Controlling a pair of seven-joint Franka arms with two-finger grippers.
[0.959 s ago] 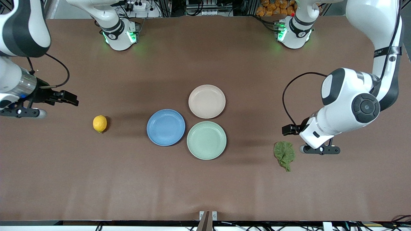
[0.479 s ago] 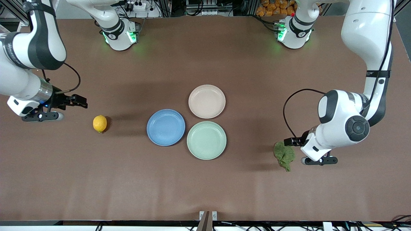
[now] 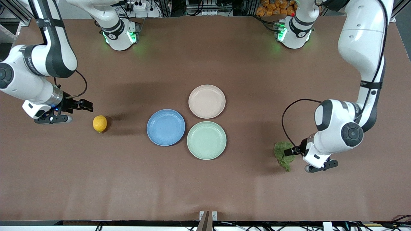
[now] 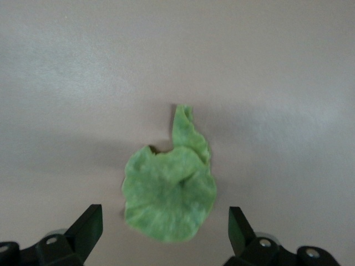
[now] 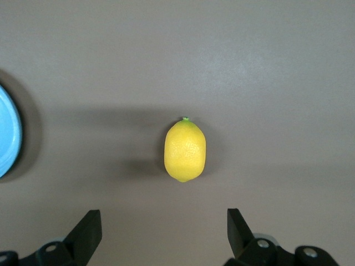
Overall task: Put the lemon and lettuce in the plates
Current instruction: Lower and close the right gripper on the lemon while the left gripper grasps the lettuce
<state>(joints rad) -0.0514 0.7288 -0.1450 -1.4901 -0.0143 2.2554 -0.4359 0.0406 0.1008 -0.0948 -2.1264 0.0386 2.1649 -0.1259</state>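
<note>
Wrinkled green lettuce (image 4: 170, 200) fills the frame's lower center between the spread left tool (image 4: 165, 228); right tool (image 5: 164, 233) spread below the smooth lemon (image 5: 185, 150).

Two glossy white arms, both with rounded shells and dark grey-black bands at the joints. Green lights glow on each round white base. The right arm (image 3: 38, 64) shows a silvery metal cuff near its wrist, a small blue light there, and a thin black cable looping off it. The left arm (image 3: 359, 80) has a black round cap on its elbow joint, small dark lettering on the shell and a long black cable arcing out. Black fingers (image 4: 89, 224), silver screws beside them.
</note>
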